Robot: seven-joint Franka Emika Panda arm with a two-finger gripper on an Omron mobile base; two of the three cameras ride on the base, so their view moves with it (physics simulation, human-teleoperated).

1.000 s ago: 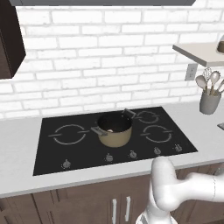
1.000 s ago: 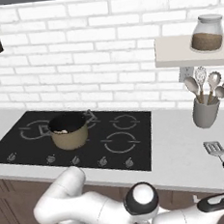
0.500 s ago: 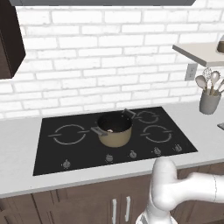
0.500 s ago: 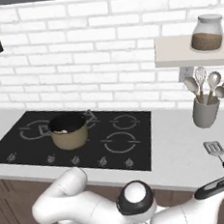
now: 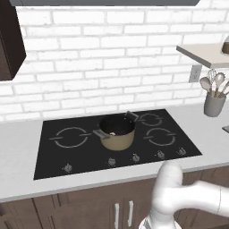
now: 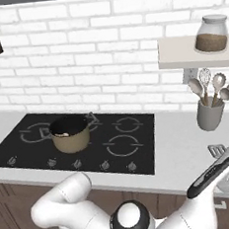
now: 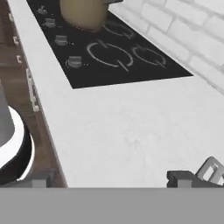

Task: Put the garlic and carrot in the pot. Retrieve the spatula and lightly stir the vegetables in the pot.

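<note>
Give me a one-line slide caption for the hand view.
Hand camera over the grey counter: spatula head at lower right, pot on the cooktop.

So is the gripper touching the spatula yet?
Cannot tell. In the hand view a dark fingertip sits right beside the spatula head at the frame's bottom edge, but contact or a gap isn't plain.

No legible text, label, brand, number or sign appears in any view. The glass jar point(image 6: 211, 33) on the shelf point(image 6: 190, 54) bears no readable label. The cooktop point(image 5: 116, 141) carries only ring markings and unmarked knobs along its front edge; the pot point(image 5: 116, 133) is plain.
</note>
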